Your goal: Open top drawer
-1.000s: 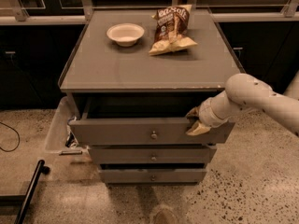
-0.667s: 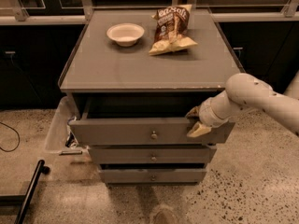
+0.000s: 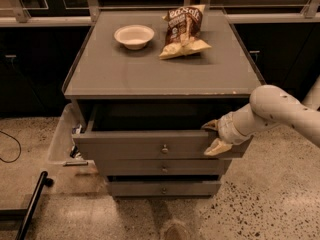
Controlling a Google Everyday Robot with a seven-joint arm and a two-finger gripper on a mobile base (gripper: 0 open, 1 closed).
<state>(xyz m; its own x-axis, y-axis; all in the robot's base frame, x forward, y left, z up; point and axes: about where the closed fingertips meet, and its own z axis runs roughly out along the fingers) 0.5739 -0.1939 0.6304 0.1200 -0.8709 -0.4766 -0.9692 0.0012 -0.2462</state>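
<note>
The top drawer (image 3: pixel 135 145) of the grey cabinet stands pulled out part way, its flat front showing a small round metal knob (image 3: pixel 164 148) at centre and a dark gap behind it. My gripper (image 3: pixel 213 136) is at the drawer's right end, on the top edge of the front, one finger above it and one in front. The white arm comes in from the right. Two narrower drawer fronts (image 3: pixel 162 168) below are closed.
On the cabinet top (image 3: pixel 125 74) sit a white bowl (image 3: pixel 134 36) and a chip bag (image 3: pixel 184 30). A clear plastic bin (image 3: pixel 64 139) stands on the floor at the cabinet's left. A black pole (image 3: pixel 31 206) lies at lower left. Dark counters line the back.
</note>
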